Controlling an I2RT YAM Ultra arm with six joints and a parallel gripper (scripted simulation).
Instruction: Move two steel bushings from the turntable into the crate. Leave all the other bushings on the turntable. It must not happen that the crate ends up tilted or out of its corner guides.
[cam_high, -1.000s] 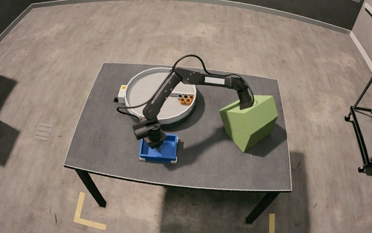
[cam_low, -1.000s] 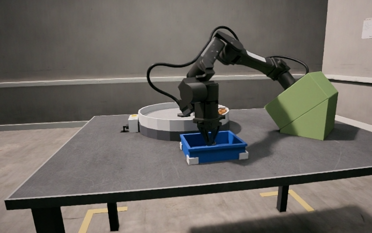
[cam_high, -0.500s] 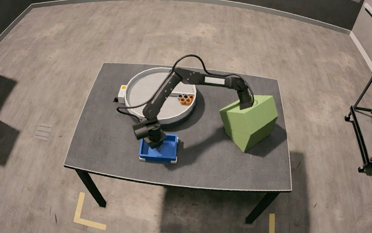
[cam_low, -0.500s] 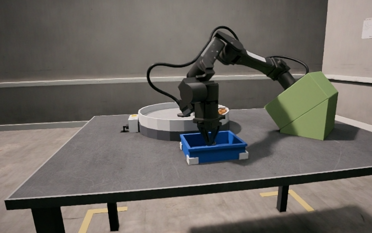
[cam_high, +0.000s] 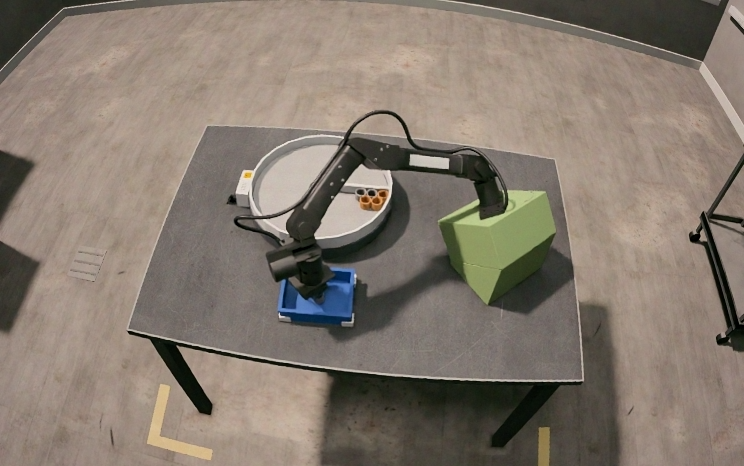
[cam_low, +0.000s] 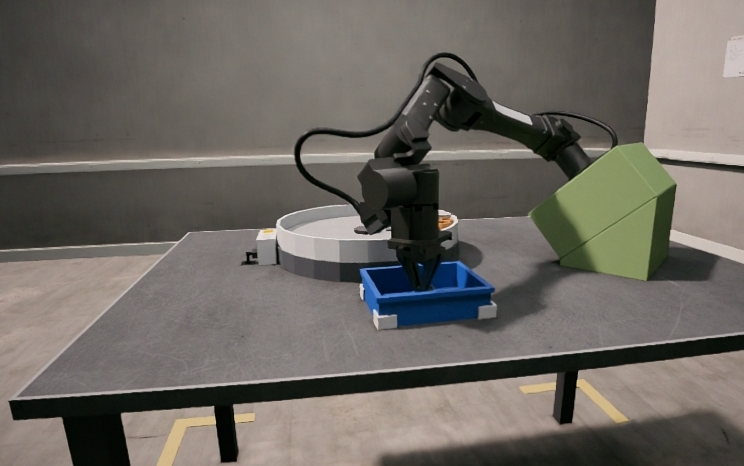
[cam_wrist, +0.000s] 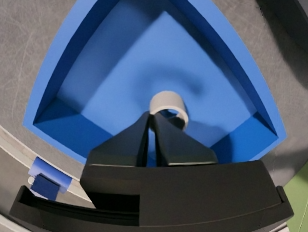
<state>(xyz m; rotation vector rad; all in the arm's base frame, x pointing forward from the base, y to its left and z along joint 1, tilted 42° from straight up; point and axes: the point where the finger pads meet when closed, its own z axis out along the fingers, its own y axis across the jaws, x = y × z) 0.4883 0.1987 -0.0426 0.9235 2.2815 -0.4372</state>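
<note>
My gripper (cam_high: 317, 293) (cam_low: 421, 284) (cam_wrist: 151, 117) hangs inside the blue crate (cam_high: 318, 305) (cam_low: 428, 293) (cam_wrist: 153, 75), pointing down. It is shut on the wall of a grey steel bushing (cam_wrist: 167, 104), which sits at the fingertips a little above the crate floor. The round turntable (cam_high: 312, 180) (cam_low: 340, 236) stands behind the crate. On its right side lie two grey steel bushings (cam_high: 365, 192) and a cluster of orange bushings (cam_high: 373, 201). The crate floor around the held bushing shows nothing else.
A large green block (cam_high: 499, 241) (cam_low: 609, 214) holds the arm's base at the table's right. A small white box with a yellow label (cam_high: 244, 186) (cam_low: 266, 245) sits at the turntable's left edge. The crate is near the table's front middle.
</note>
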